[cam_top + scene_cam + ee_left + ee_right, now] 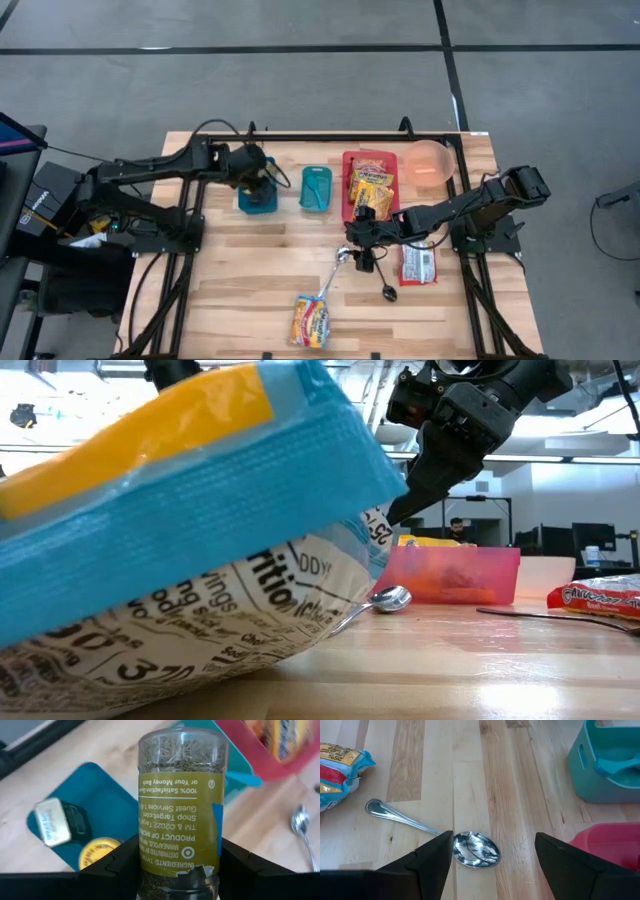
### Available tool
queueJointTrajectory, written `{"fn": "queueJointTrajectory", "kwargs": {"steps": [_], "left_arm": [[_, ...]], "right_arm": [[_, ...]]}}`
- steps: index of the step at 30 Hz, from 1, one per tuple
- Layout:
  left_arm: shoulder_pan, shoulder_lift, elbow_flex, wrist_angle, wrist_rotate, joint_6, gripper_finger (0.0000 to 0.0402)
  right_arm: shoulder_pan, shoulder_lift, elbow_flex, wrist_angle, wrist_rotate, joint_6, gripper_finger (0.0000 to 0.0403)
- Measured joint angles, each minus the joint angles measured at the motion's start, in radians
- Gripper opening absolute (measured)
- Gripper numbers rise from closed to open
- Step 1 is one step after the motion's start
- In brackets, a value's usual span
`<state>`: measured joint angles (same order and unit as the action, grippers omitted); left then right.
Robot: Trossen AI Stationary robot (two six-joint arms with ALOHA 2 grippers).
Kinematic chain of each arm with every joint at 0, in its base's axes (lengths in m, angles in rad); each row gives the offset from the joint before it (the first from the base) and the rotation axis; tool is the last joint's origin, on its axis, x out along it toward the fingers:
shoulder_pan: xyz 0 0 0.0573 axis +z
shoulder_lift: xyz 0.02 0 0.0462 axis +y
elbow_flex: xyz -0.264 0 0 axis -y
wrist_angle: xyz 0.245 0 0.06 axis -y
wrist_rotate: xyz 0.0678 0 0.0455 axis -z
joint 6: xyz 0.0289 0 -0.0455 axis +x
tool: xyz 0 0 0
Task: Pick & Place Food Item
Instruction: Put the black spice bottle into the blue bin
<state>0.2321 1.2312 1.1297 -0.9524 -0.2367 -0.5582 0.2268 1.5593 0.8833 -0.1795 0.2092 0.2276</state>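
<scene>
The left claw (175, 870) is gripping a herb jar (179, 795) above the blue tray (107, 805), mid-transfer by the look of it. The right claw (492, 857), fingers spread and empty, is hovering over a spoon (470, 847) on the surface (250, 270).

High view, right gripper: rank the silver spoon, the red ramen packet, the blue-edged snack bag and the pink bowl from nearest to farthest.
From the right gripper, open above the table's middle:
1. Silver spoon, its bowl almost under the fingers.
2. Red ramen packet, beside the right arm.
3. Blue-edged snack bag, at the near table edge.
4. Pink bowl, at the far right corner.
</scene>
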Motion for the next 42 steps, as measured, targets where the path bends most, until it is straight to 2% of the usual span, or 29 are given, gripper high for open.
{"fn": "queueJointTrajectory", "kwargs": {"steps": [3, 11, 15, 19, 26, 33, 42], "left_arm": [[0.066, 0.000, 0.000, 0.002, 0.018, -0.005, 0.0188], [0.261, 0.008, 0.000, -0.025, 0.156, 0.008, 0.0188], [0.322, 0.027, 0.000, -0.055, 0.265, -0.004, 0.0188], [0.320, 0.058, 0.000, -0.062, 0.405, -0.003, 0.0189], [0.280, 0.082, 0.000, -0.120, 0.542, -0.014, 0.0189], [0.271, 0.082, 0.000, -0.252, 0.557, -0.053, 0.0189], [0.271, 0.082, 0.000, -0.263, 0.587, -0.052, 0.0189]], "right_arm": [[0.000, 0.000, 0.000, 0.000, 0.000, 0.000, 0.0276], [0.000, 0.000, 0.000, 0.000, 0.000, -0.002, 0.0276], [-0.001, 0.000, 0.000, 0.000, 0.000, -0.016, 0.0276], [-0.001, 0.000, 0.000, 0.000, 0.000, -0.018, 0.0276], [0.000, 0.000, 0.000, -0.003, 0.000, -0.018, 0.0276], [0.000, 0.000, 0.000, -0.001, 0.000, -0.021, 0.0276], [-0.004, 0.000, 0.000, 0.002, 0.000, -0.026, 0.0276]]}}
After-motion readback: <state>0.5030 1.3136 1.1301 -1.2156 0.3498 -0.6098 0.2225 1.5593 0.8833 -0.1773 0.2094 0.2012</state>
